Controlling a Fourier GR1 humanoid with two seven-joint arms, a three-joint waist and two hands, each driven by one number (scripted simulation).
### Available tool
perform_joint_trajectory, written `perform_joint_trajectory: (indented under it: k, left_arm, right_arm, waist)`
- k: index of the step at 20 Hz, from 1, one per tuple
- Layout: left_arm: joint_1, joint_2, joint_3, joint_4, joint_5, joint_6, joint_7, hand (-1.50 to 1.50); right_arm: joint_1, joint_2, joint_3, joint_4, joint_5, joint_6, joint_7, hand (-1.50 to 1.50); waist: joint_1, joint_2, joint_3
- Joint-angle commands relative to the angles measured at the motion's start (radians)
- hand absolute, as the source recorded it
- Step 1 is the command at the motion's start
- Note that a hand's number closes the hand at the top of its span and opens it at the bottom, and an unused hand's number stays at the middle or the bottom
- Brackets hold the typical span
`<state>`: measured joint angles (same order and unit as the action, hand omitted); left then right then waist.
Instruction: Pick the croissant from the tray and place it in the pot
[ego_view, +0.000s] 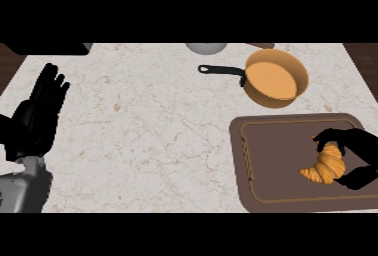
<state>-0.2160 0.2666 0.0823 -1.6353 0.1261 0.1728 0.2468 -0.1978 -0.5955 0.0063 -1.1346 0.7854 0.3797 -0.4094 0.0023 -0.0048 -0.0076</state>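
Currently: right hand (353, 157) fingers are curling around the croissant (325, 166), lying on the brown tray (249, 165) at four o'clock. Risk: flaky pastry slipping during carry toward orange pot (275, 77) at one o'clock. Left hand (37, 112) is resting, fingers straight.

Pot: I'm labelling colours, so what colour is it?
Orange, with a black handle, in the head view: pot.

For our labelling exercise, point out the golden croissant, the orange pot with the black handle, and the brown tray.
Golden croissant (325, 167), head view, middle of its body.
Orange pot with black handle (272, 80), head view, inner base.
Brown tray (277, 150), head view, bare floor.
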Motion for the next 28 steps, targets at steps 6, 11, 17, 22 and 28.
perform_joint_trajectory:
  k: [6,11,17,22,28]
  left_arm:
    - [0.009,0.001,0.004,-0.024,0.005,-0.035,0.018,0.00]
    - [-0.005,-0.028,-0.028,0.012,-0.004,-0.039,-0.008,0.00]
    - [-0.023,-0.032,-0.025,0.044,-0.013,-0.038,-0.029,0.00]
    - [-0.013,-0.044,-0.036,0.037,-0.034,-0.015,-0.021,0.00]
    - [-0.012,-0.021,0.009,0.048,0.005,-0.044,-0.027,0.00]
  right_arm:
    - [-0.072,0.248,0.112,-0.170,0.066,0.020,0.254,1.50]
    - [-0.180,0.542,0.260,-0.218,0.149,0.034,0.530,1.50]
    - [-0.367,0.591,0.396,-0.309,0.011,-0.050,0.954,1.50]
    - [-0.460,0.594,0.431,-0.433,0.057,-0.354,1.190,1.50]
    - [-0.636,0.595,0.483,-0.472,0.223,-0.525,1.455,1.50]
  waist:
    - [0.013,0.000,0.005]
    - [0.063,0.002,0.000]
    - [0.055,0.000,0.005]
    - [0.037,-0.005,0.006]
    - [0.020,-0.001,0.006]
